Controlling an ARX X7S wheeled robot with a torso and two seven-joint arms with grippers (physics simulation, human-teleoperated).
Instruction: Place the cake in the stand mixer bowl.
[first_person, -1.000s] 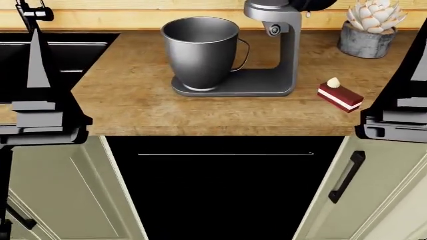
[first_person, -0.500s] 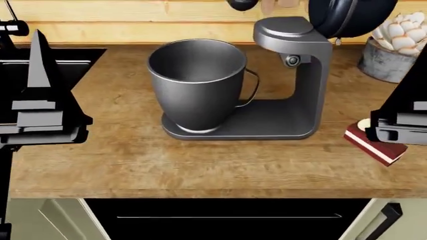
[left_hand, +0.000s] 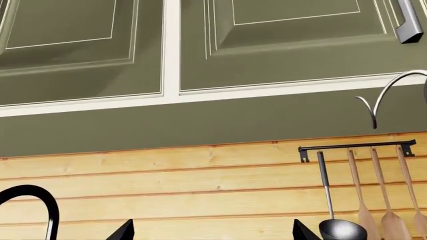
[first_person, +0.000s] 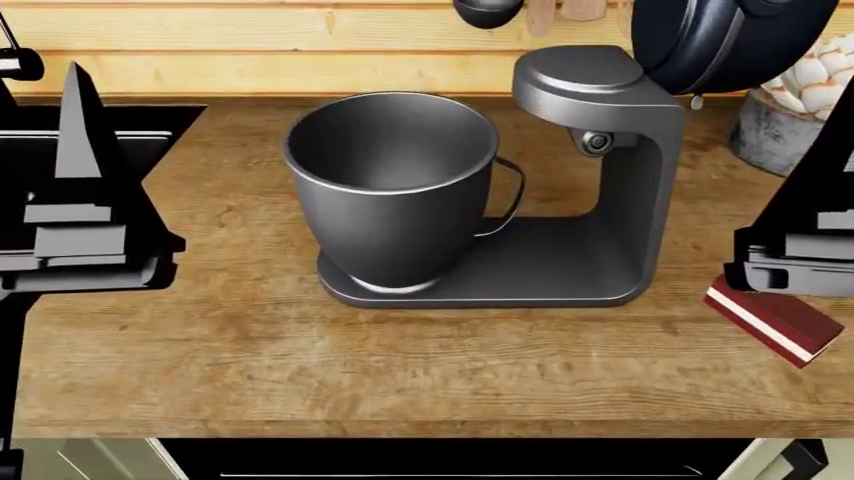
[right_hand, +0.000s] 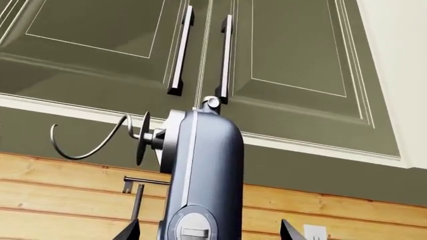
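A: Where does the cake (first_person: 778, 322) lie?

B: On the wooden counter (first_person: 400, 360), at the near right, partly hidden behind my right gripper (first_person: 798, 262). It lies well apart from the stand mixer bowl (first_person: 390, 180) and to the right of the mixer base (first_person: 534, 280).

A: And the bowl?

B: It stands upright on that base, mouth open and empty. The mixer head (first_person: 707, 35) is tilted back, so nothing blocks the opening from above; I judge that a drop from overhead will be possible.

A: State of the tools?

B: Neither holds anything. The left gripper (first_person: 74, 250) hangs at the near left, beside the sink (first_person: 147, 125). The jaws of both are spread: the wrist views show the fingertips far apart. Both wrist cameras point upward, at olive cabinets (left_hand: 200, 45) and the plank wall (left_hand: 200, 190), with only finger corners at the frame edge.

A: Which arm suits the pick?

B: The right, I judge, since it hangs nearest the cake.
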